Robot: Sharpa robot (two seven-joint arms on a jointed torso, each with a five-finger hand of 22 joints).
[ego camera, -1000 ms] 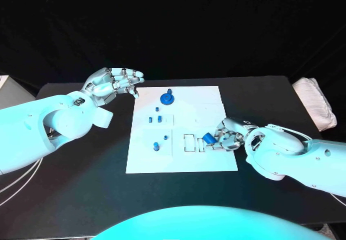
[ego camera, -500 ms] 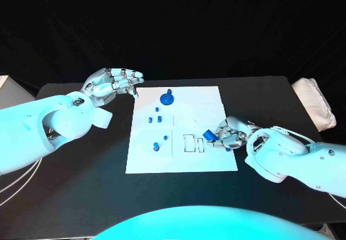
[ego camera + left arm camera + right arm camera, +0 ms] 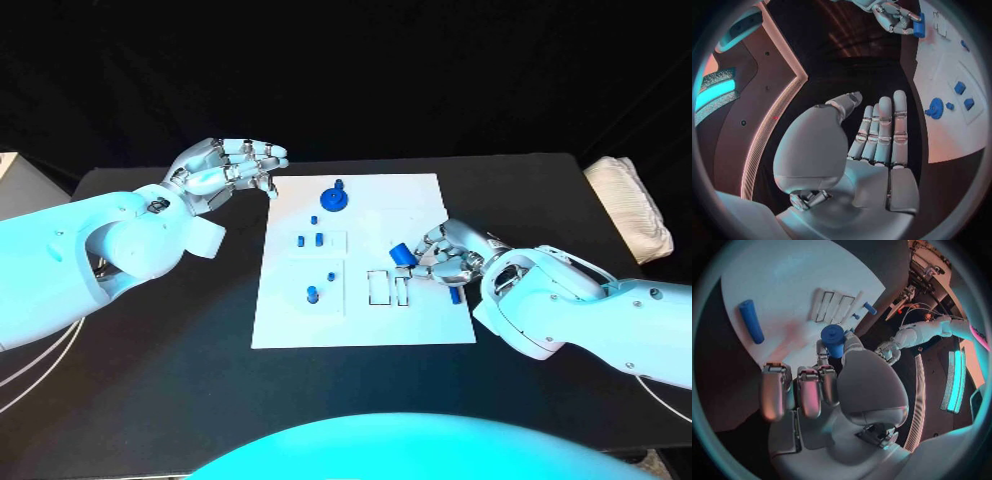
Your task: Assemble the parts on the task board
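Observation:
The white task board (image 3: 361, 325) lies in the middle of the black table. My right hand (image 3: 450, 260) hovers over the board's right side and pinches a short blue part (image 3: 404, 254) between thumb and finger; the right wrist view shows that part (image 3: 834, 335) at the fingertips, near two rectangular slots (image 3: 832, 307). A blue cylinder (image 3: 456, 294) lies flat on the board beside this hand. A blue round knob (image 3: 335, 198) and small blue parts (image 3: 307, 239) stand in the board farther off. My left hand (image 3: 231, 165) floats off the board's far left corner, fingers extended, holding nothing.
A pale folded cloth (image 3: 630, 205) sits at the table's right edge. A white box (image 3: 12, 175) stands at the left edge. More small blue pegs (image 3: 313, 293) stand in the board's left half.
My right hand has carried the blue part a little farther away and leftward over the board, uncovering the blue cylinder. The left hand has stayed put.

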